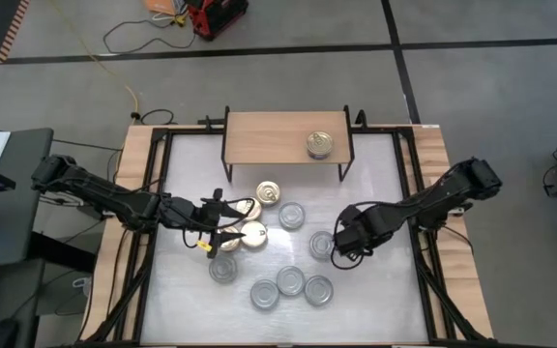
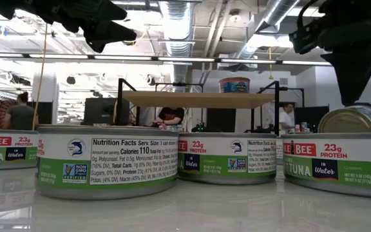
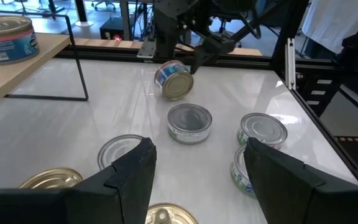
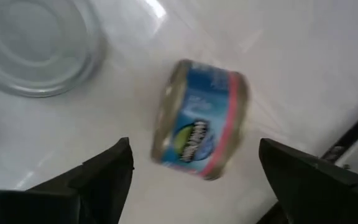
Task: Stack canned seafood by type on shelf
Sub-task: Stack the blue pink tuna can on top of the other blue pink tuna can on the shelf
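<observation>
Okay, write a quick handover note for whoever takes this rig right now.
Right gripper: open, above a blue-labelled round tin lying on its side on the white tabletop.
Left gripper: open, empty, over the gold-lidded tins.
Done: one blue-labelled tin stands on the light-wood shelf.
Left: silver-lidded green-labelled tins and gold ones are still on the table; the tipped tin needs righting.
</observation>
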